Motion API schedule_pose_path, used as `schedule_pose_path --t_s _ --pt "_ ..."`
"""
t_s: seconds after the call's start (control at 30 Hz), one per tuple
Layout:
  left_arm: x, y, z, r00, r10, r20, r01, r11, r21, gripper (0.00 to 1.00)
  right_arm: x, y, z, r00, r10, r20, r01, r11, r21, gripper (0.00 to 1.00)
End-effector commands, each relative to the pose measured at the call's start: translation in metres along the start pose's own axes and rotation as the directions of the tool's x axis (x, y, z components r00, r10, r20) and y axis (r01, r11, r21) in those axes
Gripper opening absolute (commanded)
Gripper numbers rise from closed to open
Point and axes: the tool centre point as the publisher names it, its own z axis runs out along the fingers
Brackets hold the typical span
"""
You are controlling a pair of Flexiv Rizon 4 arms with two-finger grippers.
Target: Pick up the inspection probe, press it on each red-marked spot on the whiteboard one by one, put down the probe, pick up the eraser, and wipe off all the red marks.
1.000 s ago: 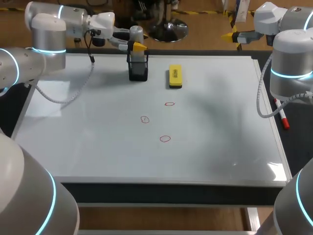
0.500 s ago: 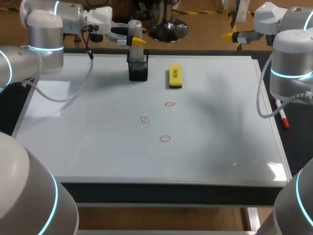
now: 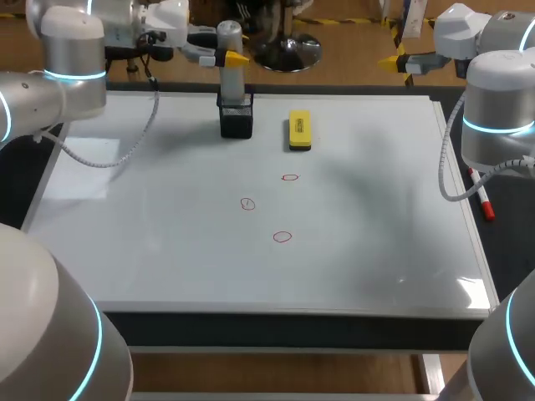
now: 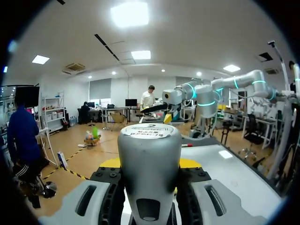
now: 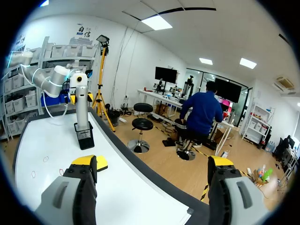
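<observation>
My left fingers (image 3: 227,58) are closed on the inspection probe (image 3: 230,50), one from each side near its upper end. They grip nothing else. The probe stands upright over the black mesh holder (image 3: 236,117) at the far edge of the whiteboard (image 3: 376,242). Its lower end is at the holder's rim or just inside. I cannot tell which.

The probe looks like a stiff, smooth grey cylinder, probably slick and with some weight to it. With a grip this high the long lower part could tilt, so I judge a firm, square hold will be needed to keep it plumb for pressing. The yellow eraser (image 3: 299,130) lies flat just beside the holder. It looks light and blocky, and is best taken across its narrow width.

My right fingers (image 5: 154,164) are spread wide with nothing between them, hanging past the far right corner of the board.

The three red marks (image 3: 282,236) sit near the middle of the glossy white surface, well apart from the holder. A red marker pen (image 3: 483,197) lies off the board's right edge on the dark surface.
</observation>
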Motion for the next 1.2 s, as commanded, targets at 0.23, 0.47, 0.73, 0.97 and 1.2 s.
schedule_pose_path --t_s 0.23,0.47,0.73,0.97,1.2 --pt "0.003 -0.023 -0.004 1.000 0.015 0.018 -0.014 1.000 -0.010 0.00 0.000 0.000 0.000 1.000 0.000 0.000 0.000 1.000 0.000 1.00" --pt "0.002 -0.035 -0.005 0.999 0.030 0.019 -0.030 1.000 -0.007 0.00 0.000 0.000 0.000 1.000 0.000 0.000 0.000 1.000 0.000 1.00" --pt "0.003 -0.050 -0.015 0.997 0.056 0.052 -0.056 0.998 -0.001 0.00 0.000 0.000 0.000 1.000 0.000 0.000 0.000 1.000 0.000 1.00" --pt "0.012 -0.053 -0.035 0.993 0.049 0.109 -0.048 0.999 -0.008 0.00 0.000 0.000 0.000 1.000 0.000 0.000 0.000 1.000 0.000 1.00" --pt "0.024 -0.048 -0.061 0.981 0.031 0.191 -0.029 0.999 -0.014 0.00 0.000 0.000 0.000 1.000 0.000 0.000 0.000 1.000 0.000 1.00"
